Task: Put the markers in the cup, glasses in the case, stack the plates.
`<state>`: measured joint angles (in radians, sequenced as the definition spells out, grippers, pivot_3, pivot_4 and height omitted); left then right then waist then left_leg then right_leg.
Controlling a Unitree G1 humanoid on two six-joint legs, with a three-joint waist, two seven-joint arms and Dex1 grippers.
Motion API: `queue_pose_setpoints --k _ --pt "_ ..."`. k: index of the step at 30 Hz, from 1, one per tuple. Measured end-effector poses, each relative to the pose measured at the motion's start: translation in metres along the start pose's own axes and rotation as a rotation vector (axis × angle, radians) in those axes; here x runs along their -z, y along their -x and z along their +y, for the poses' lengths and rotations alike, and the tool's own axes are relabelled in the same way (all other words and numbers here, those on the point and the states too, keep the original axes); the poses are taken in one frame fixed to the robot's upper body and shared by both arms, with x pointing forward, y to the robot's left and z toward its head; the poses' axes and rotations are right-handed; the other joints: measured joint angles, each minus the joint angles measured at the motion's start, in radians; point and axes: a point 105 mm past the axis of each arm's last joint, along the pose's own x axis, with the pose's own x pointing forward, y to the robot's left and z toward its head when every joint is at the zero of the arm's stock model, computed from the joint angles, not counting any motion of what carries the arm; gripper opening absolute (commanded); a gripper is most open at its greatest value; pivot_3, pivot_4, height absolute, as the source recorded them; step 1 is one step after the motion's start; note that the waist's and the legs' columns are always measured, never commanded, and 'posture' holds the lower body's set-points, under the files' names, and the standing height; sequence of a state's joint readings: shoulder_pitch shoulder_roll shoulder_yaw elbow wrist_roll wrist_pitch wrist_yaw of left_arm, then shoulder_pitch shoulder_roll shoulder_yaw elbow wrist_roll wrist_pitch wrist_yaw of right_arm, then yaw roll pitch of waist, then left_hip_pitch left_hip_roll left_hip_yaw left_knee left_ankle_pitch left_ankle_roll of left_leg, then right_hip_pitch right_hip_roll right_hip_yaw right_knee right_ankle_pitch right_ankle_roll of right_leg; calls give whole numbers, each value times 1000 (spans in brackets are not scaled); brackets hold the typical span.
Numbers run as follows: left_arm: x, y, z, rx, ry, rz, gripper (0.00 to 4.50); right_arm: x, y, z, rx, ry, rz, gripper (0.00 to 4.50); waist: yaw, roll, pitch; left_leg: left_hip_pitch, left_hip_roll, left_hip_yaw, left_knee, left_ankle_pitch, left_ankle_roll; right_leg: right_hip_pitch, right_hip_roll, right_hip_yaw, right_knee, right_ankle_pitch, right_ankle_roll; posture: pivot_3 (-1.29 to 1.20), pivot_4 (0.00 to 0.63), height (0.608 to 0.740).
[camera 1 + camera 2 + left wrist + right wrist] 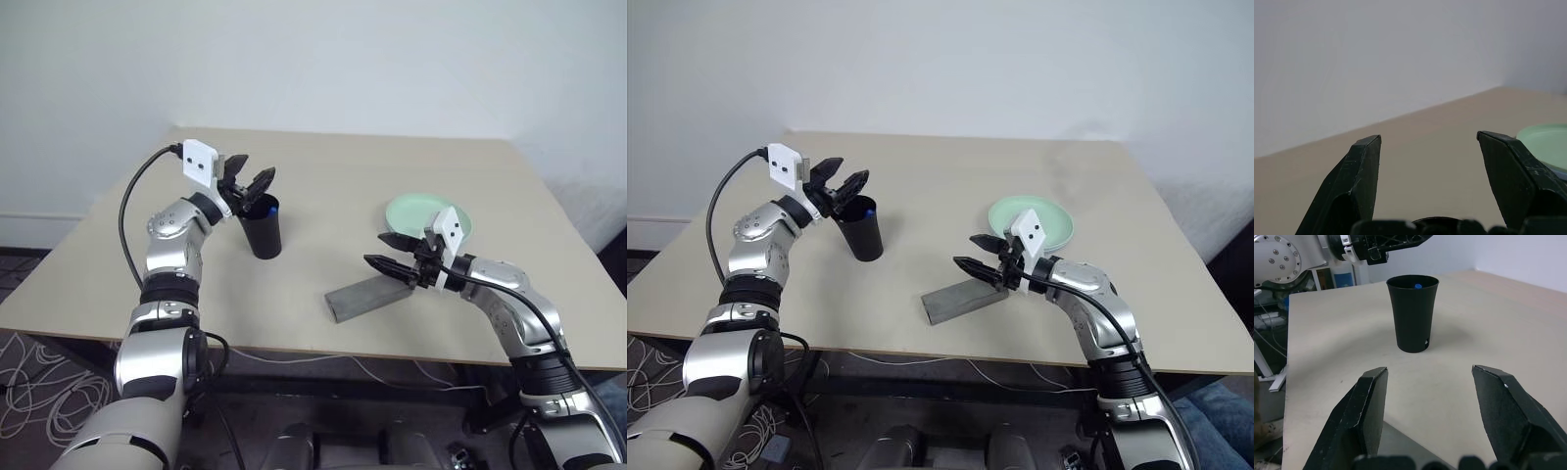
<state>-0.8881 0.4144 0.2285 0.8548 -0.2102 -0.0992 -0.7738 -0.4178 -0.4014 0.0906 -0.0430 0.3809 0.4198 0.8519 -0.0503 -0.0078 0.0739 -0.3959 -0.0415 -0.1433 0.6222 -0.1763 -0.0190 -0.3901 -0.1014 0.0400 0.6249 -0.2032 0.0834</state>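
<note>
The black cup point(263, 227) stands upright on the left part of the table. A blue marker cap point(1418, 285) shows just inside its rim. My left gripper point(250, 181) hovers right above the cup's mouth, open, with nothing between its fingers point(1364, 181). The flat grey case point(367, 294) lies near the table's front edge with its lid down. My right gripper point(384, 251) hangs open and empty just over the case's right end. The mint green plate point(413, 210) sits behind that gripper; a pale blue edge point(1558, 172) shows just under it. The glasses are hidden.
The tan table point(333, 171) has a white wall behind it. Its front edge point(294, 343) runs close below the case. Cables lie on the floor point(39, 392) at the left.
</note>
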Motion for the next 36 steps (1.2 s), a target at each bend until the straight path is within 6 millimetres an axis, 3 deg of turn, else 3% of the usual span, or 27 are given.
queue_pose_setpoints --k 3,6,9,13,16,19,23,28,36 --pt "-14 -1 -3 32 52 -40 3300 0 -1 0 6 -3 -5 2987 0 0 0 0 0 0 0 0 0 0 0 0 0 0 0 0 0 740" --pt "-39 5 -21 152 86 -101 3300 0 -1 -3 26 -11 -11 2987 -3 0 0 0 0 0 -1 0 0 0 0 0 -1 0 0 0 0 740" --pt "-43 20 -42 261 80 -66 3300 1 2 -11 71 -21 -15 2987 -5 1 0 1 0 1 -2 0 0 0 0 1 -1 0 0 0 0 740" --pt "-19 41 -74 350 96 42 3300 0 11 -21 138 -19 -34 2987 -4 2 0 1 0 0 -3 0 0 0 0 1 0 -1 -1 0 0 740" --pt "-1 54 -85 337 110 101 3300 3 22 -29 192 -21 -30 2987 0 2 0 1 0 0 -2 0 0 0 0 1 0 -1 -3 0 0 740" --pt "8 61 -89 310 90 127 3300 9 40 -38 242 -15 -7 2987 2 2 0 1 0 1 -2 0 -1 0 0 1 -1 -1 -4 0 0 740" --pt "42 72 -100 282 95 191 3300 24 81 -55 317 -6 71 2987 4 3 -1 0 0 2 -2 0 -1 0 -1 1 -2 -2 -4 0 0 740" --pt "67 74 -97 200 87 208 3300 50 126 -67 368 -74 169 2987 5 3 -1 0 0 3 -1 0 -1 0 -1 1 -2 -2 -4 0 0 740" --pt "86 72 -89 93 70 214 3300 71 148 -75 401 -131 205 2987 0 3 -1 0 1 4 -1 0 -1 0 -1 1 -2 -2 -4 0 0 740"
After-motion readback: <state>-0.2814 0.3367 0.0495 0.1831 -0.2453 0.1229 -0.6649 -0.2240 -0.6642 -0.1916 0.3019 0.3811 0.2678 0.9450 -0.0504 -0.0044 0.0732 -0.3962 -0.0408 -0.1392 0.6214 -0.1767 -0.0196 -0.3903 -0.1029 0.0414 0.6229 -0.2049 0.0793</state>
